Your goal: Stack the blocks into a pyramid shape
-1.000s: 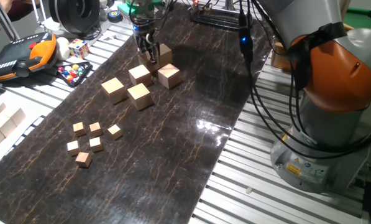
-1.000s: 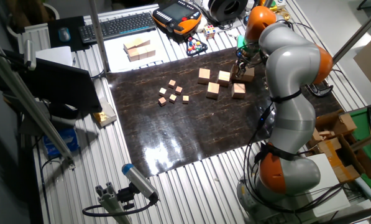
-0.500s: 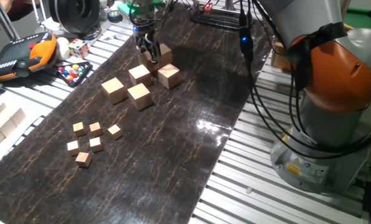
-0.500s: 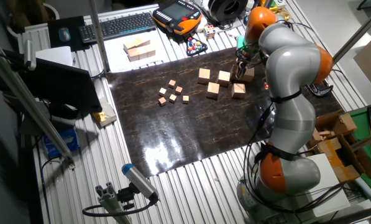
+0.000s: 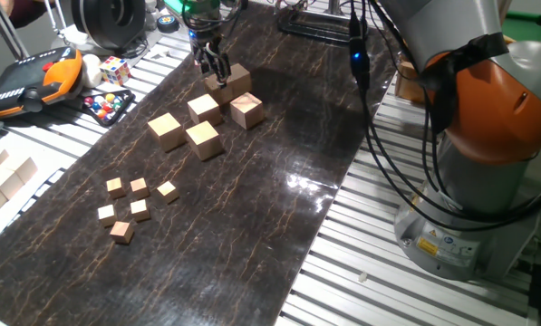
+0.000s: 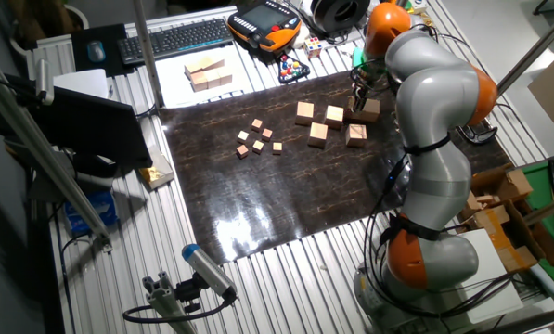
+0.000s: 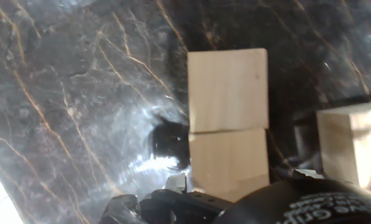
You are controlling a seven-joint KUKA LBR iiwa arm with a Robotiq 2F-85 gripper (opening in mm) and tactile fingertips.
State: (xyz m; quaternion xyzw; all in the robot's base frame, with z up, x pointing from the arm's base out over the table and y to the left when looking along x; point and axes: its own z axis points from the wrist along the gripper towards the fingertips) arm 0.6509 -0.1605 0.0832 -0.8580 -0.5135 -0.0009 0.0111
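Nearest in one fixed view, a cluster of small wooden cubes (image 5: 130, 206) lies scattered on the dark marbled tabletop (image 5: 252, 235). Beyond them sit the blocks, all flat on the tabletop and none stacked. Two stand side by side with a gap between them, the left block (image 5: 165, 129) and the front block (image 5: 203, 139). Just behind those are the middle block (image 5: 204, 109) and the right block (image 5: 246, 110), near each other but apart. Farther back stand the two rear blocks, touching side by side.

The claw (image 5: 212, 65) hangs just above the rear blocks' left edge, fingers pointing down. It stands fully open, though the fingers look close together from here, and the hand view shows only a bit of the hand at its bottom edge. It holds nothing. The hand view looks straight down on two blocks touching edge to edge, the upper block (image 7: 227, 90) and the lower block (image 7: 229, 163), with a third block (image 7: 353, 143) apart at the right.

Off the mat on the far left lie a tray of coloured balls (image 5: 107, 104), a multicoloured puzzle cube (image 5: 114, 69) and an orange hand controller (image 5: 34, 80)
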